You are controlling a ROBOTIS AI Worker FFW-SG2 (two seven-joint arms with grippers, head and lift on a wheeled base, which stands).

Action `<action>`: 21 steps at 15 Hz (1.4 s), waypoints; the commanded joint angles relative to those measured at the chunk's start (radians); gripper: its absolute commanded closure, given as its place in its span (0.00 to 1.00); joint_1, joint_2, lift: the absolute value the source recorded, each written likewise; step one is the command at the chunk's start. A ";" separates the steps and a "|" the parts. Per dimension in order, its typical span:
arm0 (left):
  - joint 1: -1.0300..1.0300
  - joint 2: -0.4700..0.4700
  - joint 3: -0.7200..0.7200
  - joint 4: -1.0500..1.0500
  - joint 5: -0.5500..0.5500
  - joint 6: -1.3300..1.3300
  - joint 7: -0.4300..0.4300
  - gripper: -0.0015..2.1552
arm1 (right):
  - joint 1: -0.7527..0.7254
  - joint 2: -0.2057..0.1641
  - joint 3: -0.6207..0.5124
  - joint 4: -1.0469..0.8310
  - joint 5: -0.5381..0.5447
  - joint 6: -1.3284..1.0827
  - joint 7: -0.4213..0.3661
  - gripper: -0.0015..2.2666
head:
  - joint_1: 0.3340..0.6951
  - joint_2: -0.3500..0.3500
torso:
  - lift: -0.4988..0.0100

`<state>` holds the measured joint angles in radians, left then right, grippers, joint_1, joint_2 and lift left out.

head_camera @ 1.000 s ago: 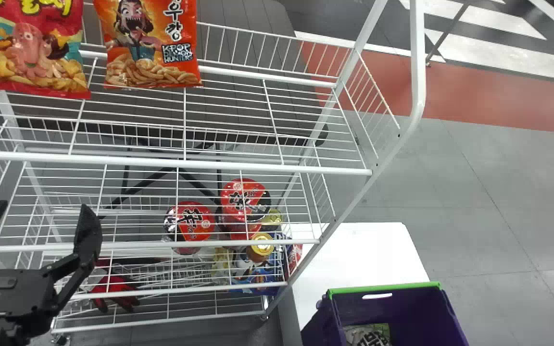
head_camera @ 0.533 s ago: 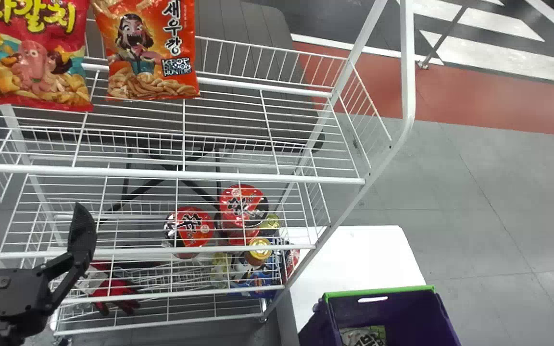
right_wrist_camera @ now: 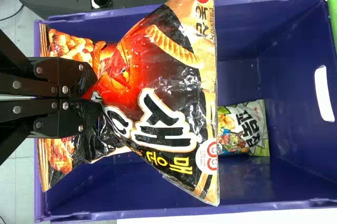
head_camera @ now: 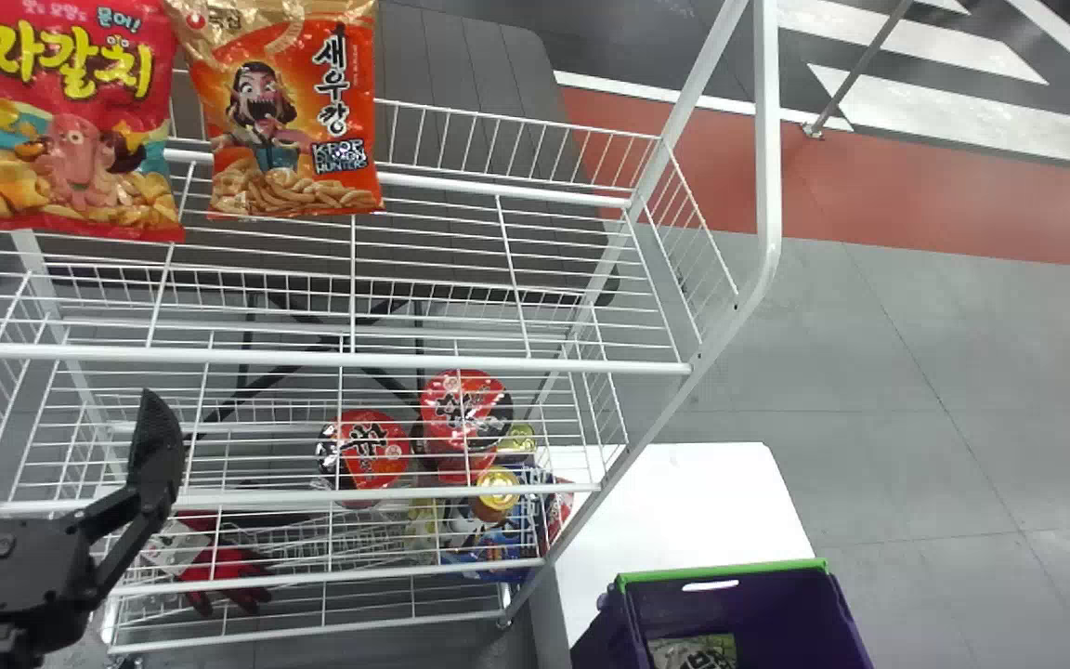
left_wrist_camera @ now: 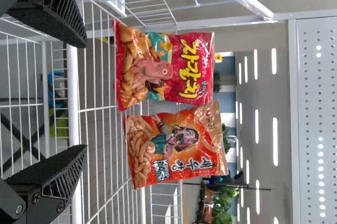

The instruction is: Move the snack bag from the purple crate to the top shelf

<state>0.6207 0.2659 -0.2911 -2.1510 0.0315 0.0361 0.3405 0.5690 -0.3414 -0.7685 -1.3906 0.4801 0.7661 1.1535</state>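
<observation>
Right wrist view: right gripper (right_wrist_camera: 90,98) pinches snack bag (right_wrist_camera: 163,103) over crate (right_wrist_camera: 300,45), second bag (right_wrist_camera: 245,129) inside; left gripper (head_camera: 61,395), jaws wide, hangs near rack (head_camera: 498,361).

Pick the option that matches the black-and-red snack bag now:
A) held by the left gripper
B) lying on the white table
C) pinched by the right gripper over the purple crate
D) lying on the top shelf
C: in the right wrist view, the right gripper pinches the black-and-red snack bag at its middle, with the purple crate beneath it.
</observation>
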 commanded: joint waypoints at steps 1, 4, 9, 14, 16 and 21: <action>0.001 -0.001 0.001 -0.001 -0.001 0.000 0.000 0.07 | 0.000 -0.001 0.000 0.002 0.000 -0.003 0.002 0.62 | 1.00 0.00 | 0.87; 0.005 0.001 0.001 -0.006 -0.002 -0.003 0.006 0.07 | -0.003 -0.005 -0.002 0.007 0.000 -0.012 0.002 0.62 | 1.00 0.00 | 0.89; 0.013 0.001 0.000 -0.009 -0.004 -0.009 0.014 0.07 | -0.009 -0.010 -0.002 0.015 -0.002 -0.034 0.006 0.62 | 1.00 0.00 | 0.93; 0.022 0.003 0.001 -0.015 -0.004 -0.040 0.029 0.07 | -0.014 -0.011 -0.011 0.015 -0.003 -0.034 0.021 0.62 | 1.00 0.00 | 0.97; 0.022 0.003 0.001 -0.016 -0.004 -0.040 0.029 0.07 | -0.015 -0.007 -0.018 0.009 -0.006 -0.040 0.034 0.62 | 1.00 0.00 | 0.99; 0.022 0.001 -0.002 -0.015 -0.004 -0.037 0.028 0.07 | -0.012 -0.004 -0.035 -0.002 -0.011 -0.052 0.058 0.62 | 1.00 0.00 | 1.00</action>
<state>0.6427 0.2684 -0.2930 -2.1670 0.0276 -0.0008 0.3681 0.5553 -0.3452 -0.7993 -1.3923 0.4710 0.7233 1.2065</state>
